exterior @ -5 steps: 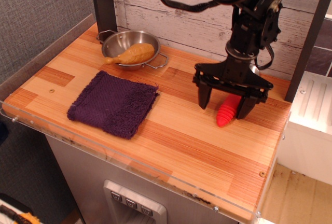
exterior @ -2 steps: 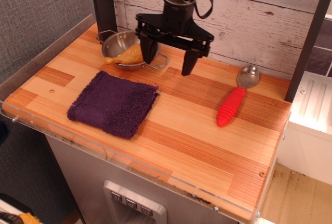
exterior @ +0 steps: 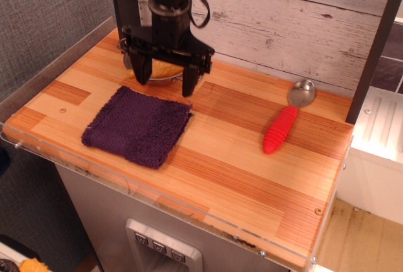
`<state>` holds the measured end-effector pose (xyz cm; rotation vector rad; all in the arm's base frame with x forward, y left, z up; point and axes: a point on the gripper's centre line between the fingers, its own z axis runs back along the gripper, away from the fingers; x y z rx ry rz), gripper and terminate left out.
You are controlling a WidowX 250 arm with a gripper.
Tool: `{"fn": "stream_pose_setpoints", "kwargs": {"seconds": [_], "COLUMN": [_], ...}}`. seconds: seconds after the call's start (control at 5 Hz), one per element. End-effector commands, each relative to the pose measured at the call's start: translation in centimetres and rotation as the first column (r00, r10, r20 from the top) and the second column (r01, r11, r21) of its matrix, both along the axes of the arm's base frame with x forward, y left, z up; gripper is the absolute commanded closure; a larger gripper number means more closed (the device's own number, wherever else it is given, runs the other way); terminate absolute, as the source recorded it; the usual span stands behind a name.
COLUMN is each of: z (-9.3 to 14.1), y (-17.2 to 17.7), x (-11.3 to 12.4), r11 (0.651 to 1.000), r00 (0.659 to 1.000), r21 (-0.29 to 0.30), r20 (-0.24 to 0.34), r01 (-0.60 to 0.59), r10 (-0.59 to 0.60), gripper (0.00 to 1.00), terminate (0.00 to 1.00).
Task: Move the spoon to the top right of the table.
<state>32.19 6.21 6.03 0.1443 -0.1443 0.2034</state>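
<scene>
The spoon (exterior: 284,123) lies flat on the wooden table (exterior: 220,158) at its far right, silver bowl toward the back wall, red ribbed handle pointing to the front. My gripper (exterior: 166,77) is far to the left of it, hanging over the steel pan at the back left. Its two black fingers are spread apart and hold nothing.
A steel pan (exterior: 129,51) with a yellow drumstick (exterior: 165,69) sits at the back left, mostly hidden behind the gripper. A dark purple cloth (exterior: 138,124) lies front left. A clear plastic rim (exterior: 189,212) runs along the table's front edge. A black post (exterior: 376,45) stands at the right.
The gripper has left the spoon at the far right and travelled left across the table to above the pan. The spoon has stayed where it lay.
</scene>
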Motion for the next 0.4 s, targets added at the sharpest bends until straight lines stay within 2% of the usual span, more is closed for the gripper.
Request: {"fn": "stream_pose_setpoints", "kwargs": {"seconds": [0.0,0.2], "z": [1.87,1.87], "y": [-0.02,-0.02], "x": [-0.44,-0.44], "r11": [0.999,0.999], "r00": [0.997,0.997], "r21": [0.009,0.009], "r20": [0.070,0.070], "r01": [0.032,0.032], "r10": [-0.033,-0.033], "gripper": [0.00,0.00], "terminate": [0.00,1.00]}}
